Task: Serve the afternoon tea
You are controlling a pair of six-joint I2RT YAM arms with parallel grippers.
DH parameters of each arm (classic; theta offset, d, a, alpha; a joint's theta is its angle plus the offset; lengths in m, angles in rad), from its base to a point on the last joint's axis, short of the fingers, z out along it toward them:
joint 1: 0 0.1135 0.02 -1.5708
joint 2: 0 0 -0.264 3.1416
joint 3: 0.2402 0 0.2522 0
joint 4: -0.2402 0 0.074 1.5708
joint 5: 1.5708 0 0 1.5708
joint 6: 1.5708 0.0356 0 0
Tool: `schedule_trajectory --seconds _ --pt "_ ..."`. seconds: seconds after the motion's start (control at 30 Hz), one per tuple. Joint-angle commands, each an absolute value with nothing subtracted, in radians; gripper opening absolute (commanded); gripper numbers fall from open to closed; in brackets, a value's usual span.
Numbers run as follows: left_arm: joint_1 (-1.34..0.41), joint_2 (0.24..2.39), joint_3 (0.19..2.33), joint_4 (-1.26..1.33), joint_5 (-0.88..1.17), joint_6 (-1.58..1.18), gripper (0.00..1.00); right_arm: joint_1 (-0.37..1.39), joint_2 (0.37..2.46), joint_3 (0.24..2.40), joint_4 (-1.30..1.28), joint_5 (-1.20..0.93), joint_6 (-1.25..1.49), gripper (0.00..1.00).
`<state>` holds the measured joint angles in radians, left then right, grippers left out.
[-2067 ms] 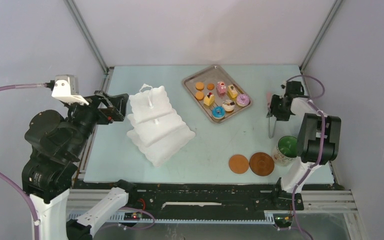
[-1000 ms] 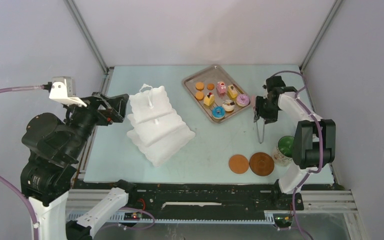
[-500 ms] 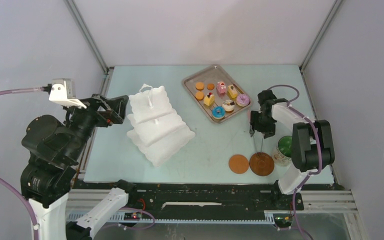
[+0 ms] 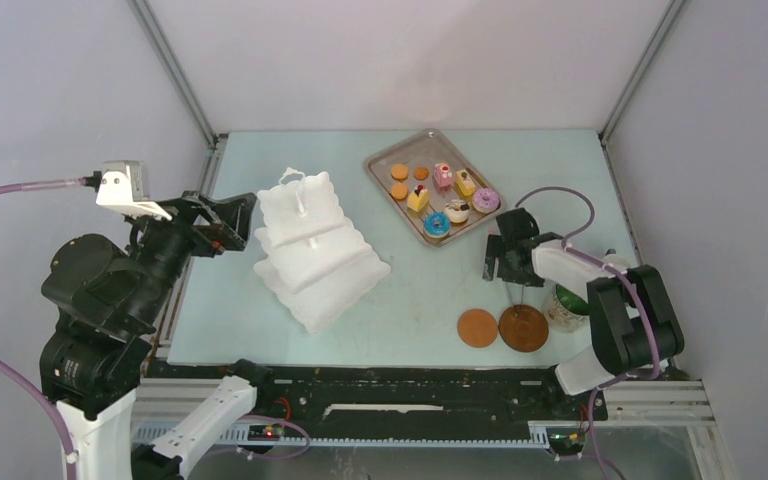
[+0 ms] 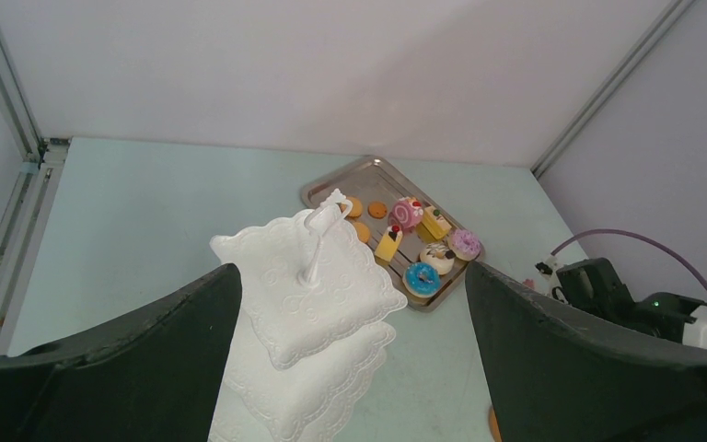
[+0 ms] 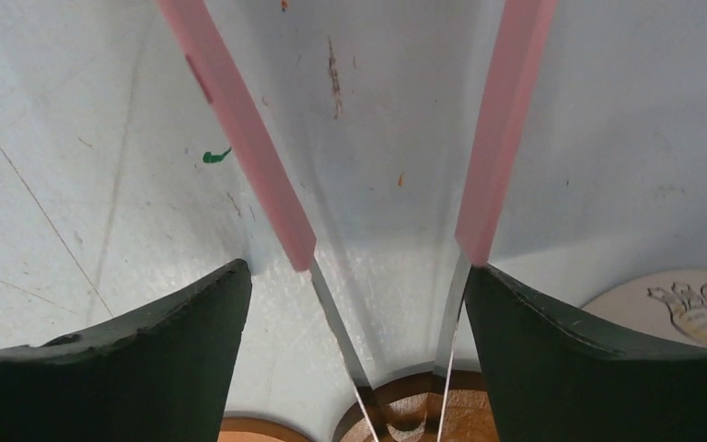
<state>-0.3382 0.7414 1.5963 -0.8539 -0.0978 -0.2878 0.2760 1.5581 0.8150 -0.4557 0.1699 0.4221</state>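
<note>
Two brown coasters (image 4: 503,327) are sitting near-right while I'm watching my right gripper (image 6: 357,368) holding pink tongs (image 6: 239,120), jaws spread wide, joined end over one.

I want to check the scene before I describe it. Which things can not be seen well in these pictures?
- Mug: top view, mostly behind the right arm.
- Three-tier stand: left wrist view, bottom tier cut by the lower edge.
- Tongs: right wrist view, pink arms cut by the top edge, so their tips are unseen.
- Coasters: right wrist view, cut by the lower edge.
- Pastries: top view, too small for detail.
</note>
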Motion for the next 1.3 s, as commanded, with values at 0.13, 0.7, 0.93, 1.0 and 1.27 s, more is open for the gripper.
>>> schedule_trajectory --seconds 0.13,0.7,0.93,1.0,1.27 --pt "-0.348 0.727 1.588 -0.845 -0.089 -0.279 0.98 0.343 1.486 0.761 -0.343 0.349 0.567 0.84" --pt "-0.348 0.695 1.582 -0.855 -0.103 -0.283 0.98 0.320 1.480 0.770 -0.391 0.283 0.523 0.44" --pt "-0.348 0.727 1.595 -0.852 -0.089 -0.336 0.97 0.227 1.335 0.803 -0.472 0.083 0.431 0.43" --pt "-0.348 0.732 1.586 -0.838 -0.090 -0.362 0.97 0.154 1.321 0.825 -0.509 -0.073 0.410 0.43" --pt "-0.348 0.746 1.574 -0.819 -0.094 -0.445 0.96 0.009 1.352 0.938 -0.728 -0.631 0.352 0.47"
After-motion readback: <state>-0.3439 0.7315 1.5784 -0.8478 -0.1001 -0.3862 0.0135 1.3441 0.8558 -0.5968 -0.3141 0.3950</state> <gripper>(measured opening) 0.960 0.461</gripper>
